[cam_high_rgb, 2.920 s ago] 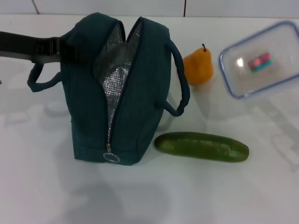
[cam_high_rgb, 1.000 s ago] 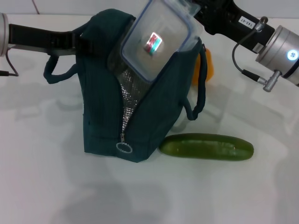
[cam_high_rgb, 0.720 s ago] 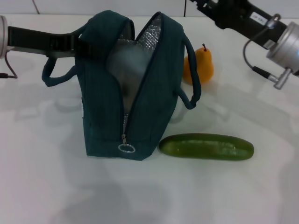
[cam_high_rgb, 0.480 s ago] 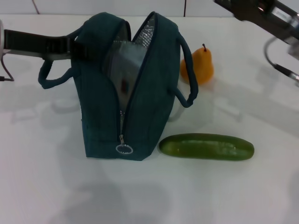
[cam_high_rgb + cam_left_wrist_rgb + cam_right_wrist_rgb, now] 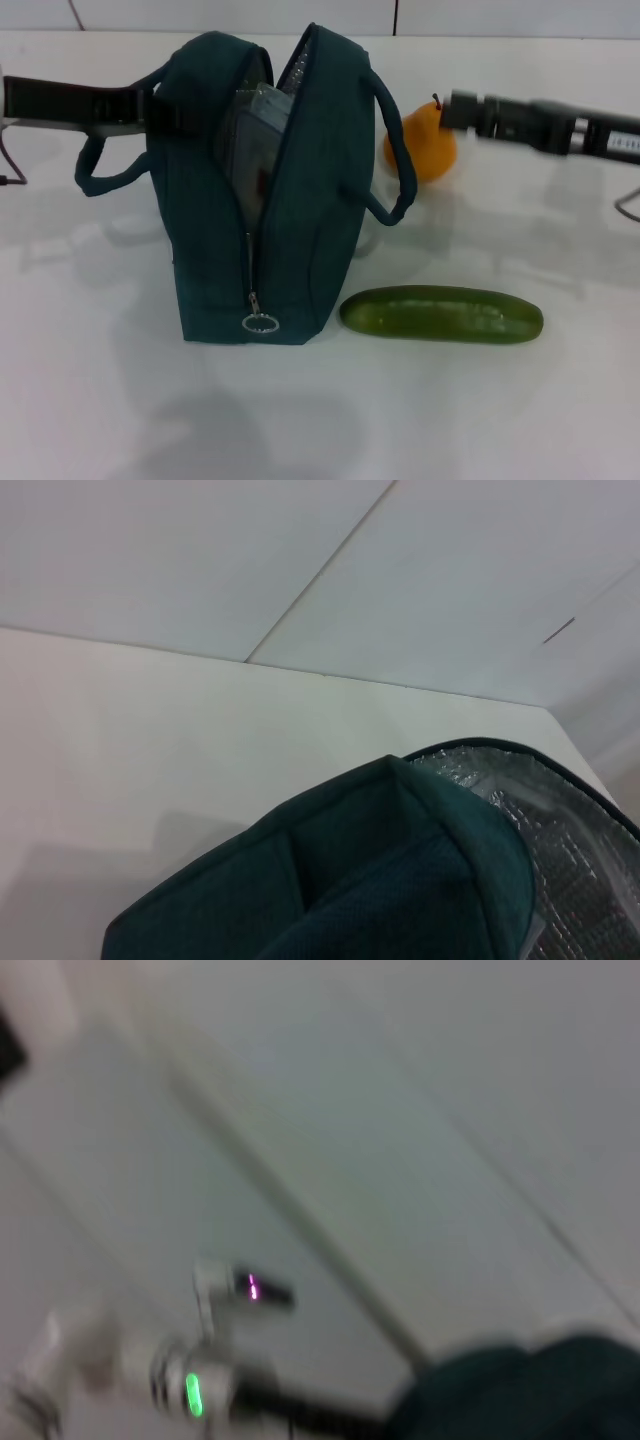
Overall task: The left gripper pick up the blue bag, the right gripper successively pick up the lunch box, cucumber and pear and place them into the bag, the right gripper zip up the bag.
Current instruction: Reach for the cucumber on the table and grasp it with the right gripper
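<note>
blue bag (image 5: 265, 190) upright on the white surface (image 5: 450, 420), unzipped, box (image 5: 250, 150) inside. left hand (image 5: 165, 100) clamped on the bag's top edge. cucumber (image 5: 441, 314) lying just right of the bag. right hand (image 5: 458, 108) beside the pear (image 5: 420, 145), empty, open or closed impossible to tell.

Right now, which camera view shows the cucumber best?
The head view: the cucumber lies whole on the white table, beside the blue bag. The left wrist view shows only the bag's top, and the right wrist view is blurred; neither shows the cucumber.
</note>
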`<state>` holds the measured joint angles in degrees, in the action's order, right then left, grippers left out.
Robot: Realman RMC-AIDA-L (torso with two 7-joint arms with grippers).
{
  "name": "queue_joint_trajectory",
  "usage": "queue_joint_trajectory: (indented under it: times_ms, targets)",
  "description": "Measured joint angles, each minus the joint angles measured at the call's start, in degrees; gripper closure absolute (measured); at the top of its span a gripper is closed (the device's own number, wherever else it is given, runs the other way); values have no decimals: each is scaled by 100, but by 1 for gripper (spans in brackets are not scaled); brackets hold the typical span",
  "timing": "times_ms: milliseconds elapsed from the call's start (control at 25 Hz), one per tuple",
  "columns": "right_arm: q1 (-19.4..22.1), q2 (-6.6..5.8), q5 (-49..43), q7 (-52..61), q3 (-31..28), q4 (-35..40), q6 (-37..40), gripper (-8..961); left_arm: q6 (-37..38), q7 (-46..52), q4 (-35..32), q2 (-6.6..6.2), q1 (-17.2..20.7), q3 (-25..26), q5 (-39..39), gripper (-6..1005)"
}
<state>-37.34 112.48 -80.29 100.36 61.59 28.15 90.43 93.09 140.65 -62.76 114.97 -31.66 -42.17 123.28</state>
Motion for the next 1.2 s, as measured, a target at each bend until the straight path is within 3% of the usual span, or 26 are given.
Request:
queue_joint_trajectory:
  times_ms: [200, 440, 680, 840, 960, 1200]
  targets:
    - [-38, -70, -1676, 236, 11, 1041, 10, 92, -38, -34, 1, 34, 50, -2, -9, 954]
    - [-178, 15, -3320, 844, 172, 2403, -69, 83, -74, -141, 0, 93, 88, -2, -66, 954]
    - [-706, 153, -4864, 1859, 610, 3746, 199, 85, -74, -150, 0, 65, 147, -2, -148, 953]
    - [-1225, 287, -5572, 2454, 1116, 4053, 457, 87, -74, -151, 1, 63, 158, -2, -158, 953]
    - [-1539, 304, -5712, 2751, 1710, 4029, 475, 88, -73, -151, 1, 70, 136, -2, -158, 953]
    - [-1763, 348, -5740, 2935, 2632, 4003, 269, 90, -72, -151, 0, 92, 123, -2, -158, 953]
